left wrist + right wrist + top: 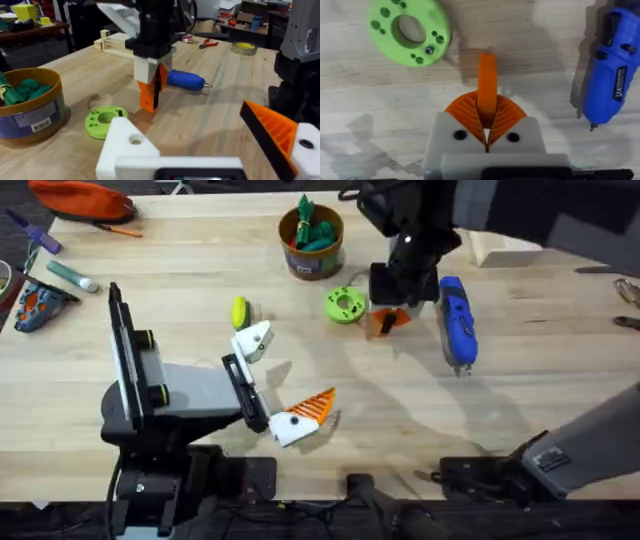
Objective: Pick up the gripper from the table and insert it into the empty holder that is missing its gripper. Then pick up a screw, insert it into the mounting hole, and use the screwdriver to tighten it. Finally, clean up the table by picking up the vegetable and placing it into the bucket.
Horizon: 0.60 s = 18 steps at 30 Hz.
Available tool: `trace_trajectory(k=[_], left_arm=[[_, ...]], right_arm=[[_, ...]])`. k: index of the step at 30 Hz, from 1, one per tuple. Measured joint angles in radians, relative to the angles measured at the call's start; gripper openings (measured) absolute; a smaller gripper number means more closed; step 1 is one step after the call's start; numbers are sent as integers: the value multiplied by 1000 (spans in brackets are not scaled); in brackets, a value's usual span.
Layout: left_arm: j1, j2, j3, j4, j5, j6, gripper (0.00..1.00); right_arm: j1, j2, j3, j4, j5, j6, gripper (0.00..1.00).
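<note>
Here the right gripper stands over the table just beside the green disc, its orange pads pressed together on the gripper, the small orange ribbed piece, which pokes out from between them. The screwdriver lies flat on the far side of that gripper from the disc, near but apart. The bucket sits just behind the disc, with dark green leafy toys in it. The vegetable lies on the wood on the disc's other side, close to the holder, the bare white finger of the left gripper. The holder's mounting hole is empty, and the left gripper's fingers are spread wide, holding nothing, its other finger carrying an orange pad.
</note>
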Motion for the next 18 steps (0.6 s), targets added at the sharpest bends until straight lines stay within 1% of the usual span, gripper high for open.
trace_trajectory(k=[5, 6, 7, 18], left_arm=[[0, 0, 0, 0, 0, 0, 987], [0, 0, 0, 0, 0, 0, 987], [0, 0, 0, 0, 0, 0, 985], [0, 0, 0, 0, 0, 0, 987]], right_arm=[[0, -101, 0, 0, 0, -3, 9], [0, -185, 0, -1, 0, -3, 9], [0, -212, 0, -1, 0, -3, 9], [0, -429, 0, -3, -21, -3, 9]])
